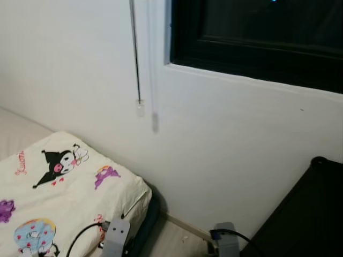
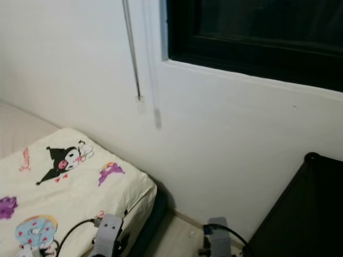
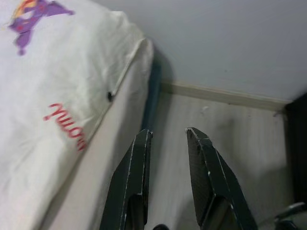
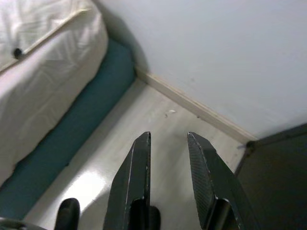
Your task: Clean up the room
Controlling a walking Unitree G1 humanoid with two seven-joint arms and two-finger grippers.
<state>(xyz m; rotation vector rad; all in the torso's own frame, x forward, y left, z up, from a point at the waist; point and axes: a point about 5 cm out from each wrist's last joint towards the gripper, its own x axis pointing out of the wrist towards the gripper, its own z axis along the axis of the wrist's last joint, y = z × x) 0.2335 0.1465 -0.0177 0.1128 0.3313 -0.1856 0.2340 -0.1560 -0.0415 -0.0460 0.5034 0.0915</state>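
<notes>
Since nothing loose to tidy lay in reach, the nearest thing belonging to the task was the cartoon-printed quilt (image 1: 69,182) at the lower left of the head view, draped over a mattress (image 4: 72,120) whose teal side met the pale floor (image 4: 158,139) beside the white wall (image 1: 225,150) under the dark window (image 1: 257,37). Both the left gripper (image 3: 168,136) and the right gripper (image 4: 168,139) hung over that floor strip with their fingers parted and empty. I judged the quilt soft, light and limp, so it would sag and slide; the piped seam edge (image 3: 122,84) near the corner looked the firmest place to pinch.
</notes>
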